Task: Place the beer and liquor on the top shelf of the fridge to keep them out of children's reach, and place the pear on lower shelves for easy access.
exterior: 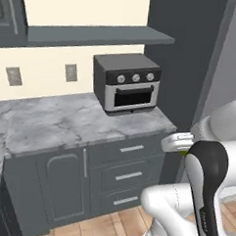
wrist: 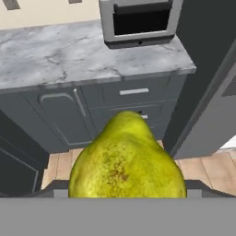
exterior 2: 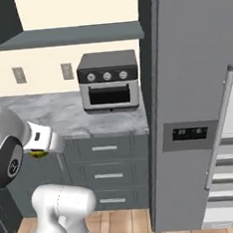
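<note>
My gripper (wrist: 127, 192) is shut on the pear (wrist: 125, 161), a yellow-green speckled fruit that looms large at the bottom of the hand view and hides the finger tips. From the base views only a sliver of the pear (exterior: 183, 153) (exterior 2: 38, 154) peeks out under the white hand, where the gripper (exterior: 182, 149) (exterior 2: 40, 149) hangs in front of the counter cabinets. The fridge (exterior 2: 185, 82) stands to the right, tall and grey, with a bar handle (exterior 2: 221, 124) and a dark display panel. White interior shelves (exterior 2: 229, 178) show low beside its door. The beer, the liquor and the top shelf are out of view.
A grey toaster oven (exterior: 126, 83) (exterior 2: 108, 79) sits on the marble counter (exterior: 56, 121) beside the fridge. Below are grey drawers (exterior 2: 106, 162) and a cabinet door (exterior: 62, 185). A wall shelf (exterior: 95, 35) hangs above. The floor (wrist: 207, 166) is wood.
</note>
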Motion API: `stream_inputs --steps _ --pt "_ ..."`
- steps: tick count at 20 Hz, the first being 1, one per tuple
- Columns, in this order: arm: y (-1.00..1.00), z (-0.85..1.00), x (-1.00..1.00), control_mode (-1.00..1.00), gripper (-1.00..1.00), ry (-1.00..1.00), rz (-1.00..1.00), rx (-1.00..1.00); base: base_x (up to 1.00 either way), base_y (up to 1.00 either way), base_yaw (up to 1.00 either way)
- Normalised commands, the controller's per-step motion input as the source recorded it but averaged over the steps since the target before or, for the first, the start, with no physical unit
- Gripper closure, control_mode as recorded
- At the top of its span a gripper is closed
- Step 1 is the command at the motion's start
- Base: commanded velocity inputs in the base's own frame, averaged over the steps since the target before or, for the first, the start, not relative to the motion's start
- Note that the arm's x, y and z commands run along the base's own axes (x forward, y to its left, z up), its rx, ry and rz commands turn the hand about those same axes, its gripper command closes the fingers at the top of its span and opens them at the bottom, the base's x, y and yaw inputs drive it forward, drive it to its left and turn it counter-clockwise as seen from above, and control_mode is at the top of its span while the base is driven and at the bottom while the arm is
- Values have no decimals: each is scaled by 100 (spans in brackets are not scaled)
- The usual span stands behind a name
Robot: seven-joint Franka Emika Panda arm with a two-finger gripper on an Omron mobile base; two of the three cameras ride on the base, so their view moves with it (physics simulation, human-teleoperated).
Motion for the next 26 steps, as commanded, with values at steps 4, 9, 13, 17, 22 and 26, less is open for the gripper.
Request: stream_inputs --steps 4,9,13,17,22,26 --pt "0 0 0 100 100 0 0 0 0 -100 -28" --pt "0 0 0 100 100 0 0 0 0 -98 -20" --pt "0 0 0 100 100 0 0 0 0 -98 -13" --pt "0 0 0 100 100 0 0 0 0 -98 -10" --pt "0 0 0 100 100 0 0 0 0 -71 -1" --pt "0 0 0 100 100 0 0 0 8 -29 25"
